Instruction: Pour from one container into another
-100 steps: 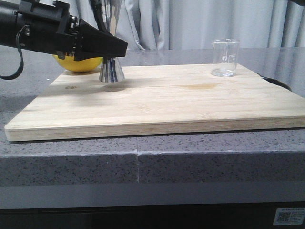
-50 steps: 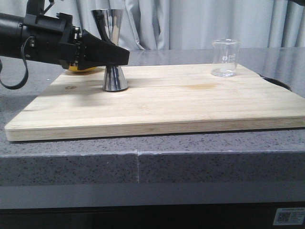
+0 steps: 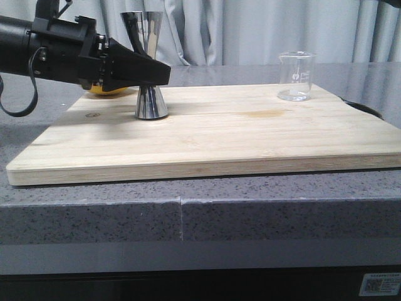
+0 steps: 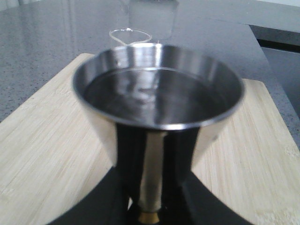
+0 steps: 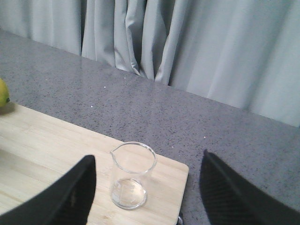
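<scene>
The left gripper reaches in from the left and pinches the jigger at its narrow waist, one black finger on each side of the gold band. The jigger stands upright with its base on the board, in the far left part of it. In the left wrist view its upper cup fills most of the picture, with a dark, shiny inside; whether anything is in it cannot be told.

Behind the left arm, at the far left edge of the board, part of a yellow fruit shows; its edge also appears in the right wrist view.

The beaker stands upright near the far right corner of the board, well apart from the jigger. It is clear glass with a pouring lip and white scale marks, and it looks empty or nearly so. In the left wrist view its rim shows just beyond the jigger.

The right gripper is spread wide, its two dark fingers on either side of the beaker and clear of it, holding nothing. It is out of the front view.

The board lies on a grey speckled counter, with pale curtains at the far side.
</scene>
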